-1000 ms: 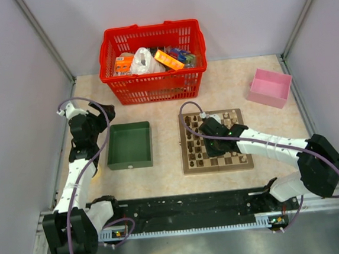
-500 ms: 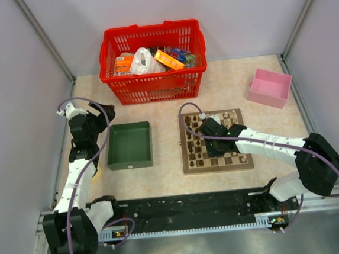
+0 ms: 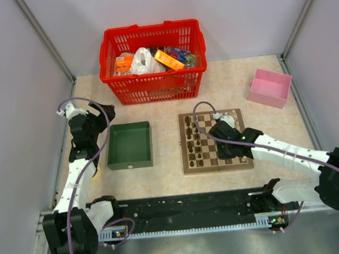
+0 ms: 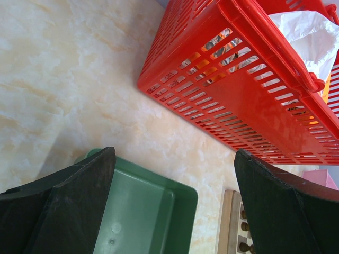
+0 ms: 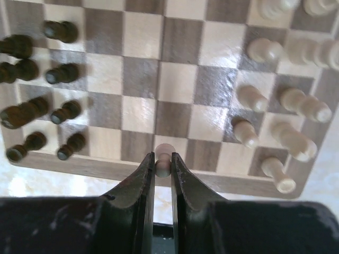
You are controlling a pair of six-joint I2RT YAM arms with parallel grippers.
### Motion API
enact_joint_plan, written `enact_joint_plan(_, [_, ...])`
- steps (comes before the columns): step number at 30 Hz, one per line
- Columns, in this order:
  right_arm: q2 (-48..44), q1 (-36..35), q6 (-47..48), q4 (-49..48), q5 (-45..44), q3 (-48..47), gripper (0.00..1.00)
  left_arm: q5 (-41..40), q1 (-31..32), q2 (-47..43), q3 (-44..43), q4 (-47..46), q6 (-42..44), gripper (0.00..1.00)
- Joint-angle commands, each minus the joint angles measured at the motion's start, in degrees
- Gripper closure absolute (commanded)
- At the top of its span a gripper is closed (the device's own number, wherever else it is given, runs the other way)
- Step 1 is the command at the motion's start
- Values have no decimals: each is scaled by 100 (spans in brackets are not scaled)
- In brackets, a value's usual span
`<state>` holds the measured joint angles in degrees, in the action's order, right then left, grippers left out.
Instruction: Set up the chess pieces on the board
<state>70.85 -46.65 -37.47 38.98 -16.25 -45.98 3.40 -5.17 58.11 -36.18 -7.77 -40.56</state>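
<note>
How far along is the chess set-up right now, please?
Well along. Done: dark pieces stand in two rows at one end of the board, pale pieces at the other. In hand: the right hand is shut on one pale piece over the board's near edge. To do: setting that piece on its square; whether any row has gaps I cannot tell. The left hand is open, by the green tray.

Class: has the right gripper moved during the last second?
Yes: the right gripper, shut on a pale chess piece, shifted right and toward the near rim of the board.
</note>
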Motion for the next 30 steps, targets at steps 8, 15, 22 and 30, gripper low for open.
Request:
enact_joint_plan(8, [-827,631,-568,549,-256,616,88,38,-28,-89,-20,-304,4,1])
enact_joint_plan(15, [-660,781,-796,663,-466,669,89,-6,-28,-133,-38,-260,21,1])
enact_joint_plan(22, [-792,851,-920,672,-546,748,89,20,-28,-98,-38,-286,4,1])
enact_joint_plan(30, [-774,877,-937,611,-555,818,88,3,-28,-124,-3,-278,13,1])
